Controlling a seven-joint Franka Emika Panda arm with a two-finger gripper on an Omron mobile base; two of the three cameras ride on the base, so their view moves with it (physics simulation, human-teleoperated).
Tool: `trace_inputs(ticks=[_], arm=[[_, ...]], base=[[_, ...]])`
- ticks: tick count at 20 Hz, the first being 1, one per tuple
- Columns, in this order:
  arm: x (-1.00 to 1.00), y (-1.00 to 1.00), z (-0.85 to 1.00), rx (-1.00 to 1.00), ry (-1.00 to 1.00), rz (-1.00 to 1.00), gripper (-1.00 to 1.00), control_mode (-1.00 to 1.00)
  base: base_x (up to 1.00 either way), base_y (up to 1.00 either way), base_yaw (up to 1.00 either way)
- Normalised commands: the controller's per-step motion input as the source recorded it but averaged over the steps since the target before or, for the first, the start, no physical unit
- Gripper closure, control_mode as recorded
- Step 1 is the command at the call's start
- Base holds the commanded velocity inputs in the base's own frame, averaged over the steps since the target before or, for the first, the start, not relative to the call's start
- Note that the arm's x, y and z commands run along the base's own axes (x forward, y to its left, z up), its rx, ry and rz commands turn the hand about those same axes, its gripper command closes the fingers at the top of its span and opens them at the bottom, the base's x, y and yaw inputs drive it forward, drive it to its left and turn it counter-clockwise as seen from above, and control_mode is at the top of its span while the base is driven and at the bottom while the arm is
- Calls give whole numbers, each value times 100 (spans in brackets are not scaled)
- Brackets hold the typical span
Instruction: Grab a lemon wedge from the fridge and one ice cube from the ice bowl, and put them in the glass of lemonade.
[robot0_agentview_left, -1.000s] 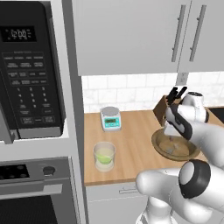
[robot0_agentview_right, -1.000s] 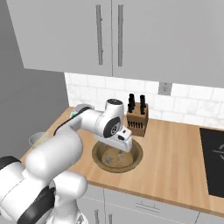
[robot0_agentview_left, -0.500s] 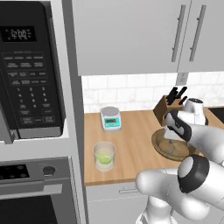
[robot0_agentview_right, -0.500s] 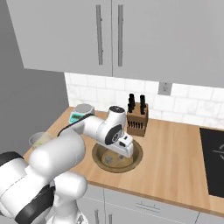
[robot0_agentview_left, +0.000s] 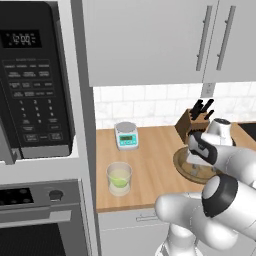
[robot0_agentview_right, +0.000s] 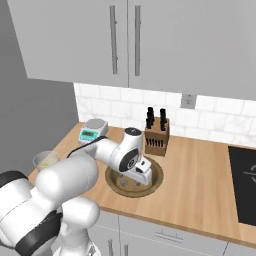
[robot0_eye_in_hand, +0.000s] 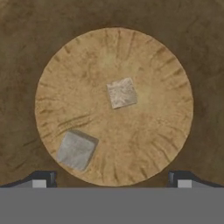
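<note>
Two pale ice cubes lay on the flat floor of the ice bowl, one near its middle and the other off toward the lower left of the hand view, apart from each other and not stacked. That spacing mattered: with only one cube wanted, either could be taken without dragging its neighbour along. The gripper hung straight above the bowl, looking down into it, with its jaws spread wide and nothing between them, the tips just showing at the bottom corners. I judged this to be the approach for the ice cube pick, with the hand held high enough to keep both cubes in sight while a target was chosen; the central cube looked the easier one, being clear of the sloping wall.

On the desk, the brown bowl sat in front of the knife block, and the arm bent over it from the near side. The glass of lemonade stood well apart to the left, near the desk's front edge, with the small kitchen scale behind it, so the carry afterwards would likely run leftward across open wood.
</note>
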Motion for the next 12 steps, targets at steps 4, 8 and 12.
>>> trace_inputs(ticks=[4, 8, 12], arm=[[3, 0, -6, 0, -1, 3, -100, -100], [5, 0, -5, 0, 0, 6, -100, -100], [0, 0, -6, 0, 0, 4, -100, -100]], base=[[0, 0, 0], [0, 0, 0], [0, 0, 0]])
